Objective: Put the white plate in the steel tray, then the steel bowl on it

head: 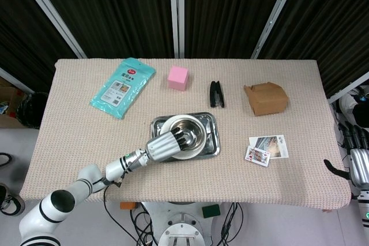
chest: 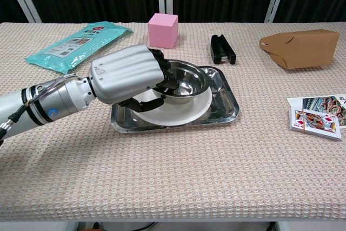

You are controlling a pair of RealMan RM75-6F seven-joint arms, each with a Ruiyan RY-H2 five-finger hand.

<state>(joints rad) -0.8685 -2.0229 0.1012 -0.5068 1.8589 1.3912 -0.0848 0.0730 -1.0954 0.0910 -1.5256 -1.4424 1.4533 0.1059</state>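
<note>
Beige woven-cloth table (chest: 178,187): all work is at centre. Rectangular steel tray (chest: 226,101) sits there with the round white plate (chest: 186,113) already inside it, so step one reads as done.

Step two in hand: the robot's left hand (chest: 128,73) grips the near-left rim of the round steel bowl (chest: 186,81), fingers hooked over the edge into the bowl, thumb below. Bowl is over the plate, low, tilted slightly; can't tell whether its base is touching the plate.

Right hand (head: 358,165) is well apart at the table's right edge, fingers apart, holding nothing.

Next, my read: level the bowl, seat it on the plate's middle, then uncurl the fingers and lift out without dragging the rim. Risk: hooked fingers tip the bowl or shift the plate on release.
</note>
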